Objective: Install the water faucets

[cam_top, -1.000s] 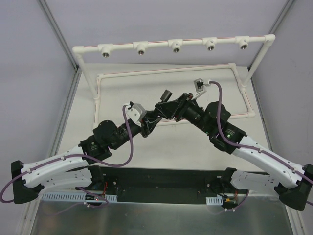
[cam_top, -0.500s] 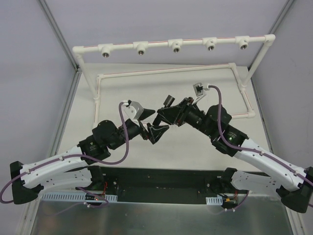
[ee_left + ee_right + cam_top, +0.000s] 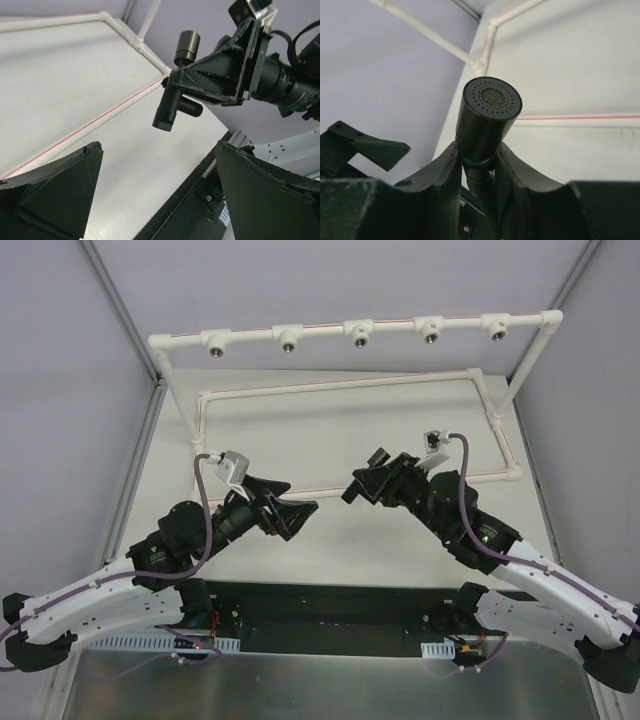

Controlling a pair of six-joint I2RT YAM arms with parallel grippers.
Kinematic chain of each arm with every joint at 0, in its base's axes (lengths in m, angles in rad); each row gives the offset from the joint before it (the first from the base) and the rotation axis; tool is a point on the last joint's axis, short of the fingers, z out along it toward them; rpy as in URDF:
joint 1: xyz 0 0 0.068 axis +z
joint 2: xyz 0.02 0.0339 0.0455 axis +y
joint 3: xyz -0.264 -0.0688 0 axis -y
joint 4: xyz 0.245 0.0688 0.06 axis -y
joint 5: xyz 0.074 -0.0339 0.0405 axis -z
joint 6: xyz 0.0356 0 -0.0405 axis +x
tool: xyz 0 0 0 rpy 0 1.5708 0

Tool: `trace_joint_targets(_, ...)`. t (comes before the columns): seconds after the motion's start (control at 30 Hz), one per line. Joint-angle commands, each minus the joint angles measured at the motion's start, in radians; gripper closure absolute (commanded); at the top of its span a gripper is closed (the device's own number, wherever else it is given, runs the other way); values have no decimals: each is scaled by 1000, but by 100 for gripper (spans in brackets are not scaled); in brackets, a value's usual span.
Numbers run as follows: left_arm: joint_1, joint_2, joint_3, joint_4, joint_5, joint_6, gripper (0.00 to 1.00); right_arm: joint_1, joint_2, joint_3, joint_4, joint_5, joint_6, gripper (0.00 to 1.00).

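Top external view shows the right gripper point(image 3: 362, 483) clenched on a black T-shaped faucet point(image 3: 377, 457), held off the white table point(image 3: 330, 430) a little right of centre; the left gripper point(image 3: 298, 510) sits apart from it on the left, jaws released and spread wide, grasping nothing; the two grippers face each other with bare table between them. At the far end a white pipe rail point(image 3: 320, 328) carries five fittings point(image 3: 360, 334) with round metal mouths, well apart from the faucet; a lower pipe loop point(image 3: 340, 385) edged with a red line lies flat on the table, and the right gripper hangs over its near run.

Left wrist view looks between its own black fingers point(image 3: 60, 195) at the faucet point(image 3: 167, 107); the main barrel tilts down and to the left, a short side stem sticks out to the right, and a round cap stands above the right gripper's fingers point(image 3: 215, 75), which pinch the part at its middle.

Right wrist view has the faucet point(image 3: 487, 125) upright between the two fingers point(image 3: 437, 175); its round end faces the camera, a fine mesh disc ringed by small holes; both fingers press against the narrower neck below that head.
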Motion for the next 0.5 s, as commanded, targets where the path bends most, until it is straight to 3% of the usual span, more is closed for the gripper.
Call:
trace_joint_targets(0.0,-13,-92,-66,-99,-141,-179,1,-42,-9,-72,-30,-59,100,100)
trace_joint_targets(0.1,-13,-164,-122,-148,-183,-247,1,-70,-3,-128,-29,-121,134,100)
trace_joint_targets(0.23,-13,-218,-158,-197,-147,-224,1,-103,15,-184,-30,-172,155,100)
trace_joint_targets(0.47,-13,-157,-190,-238,-153,-279,1,-137,89,-294,34,-167,221,100)
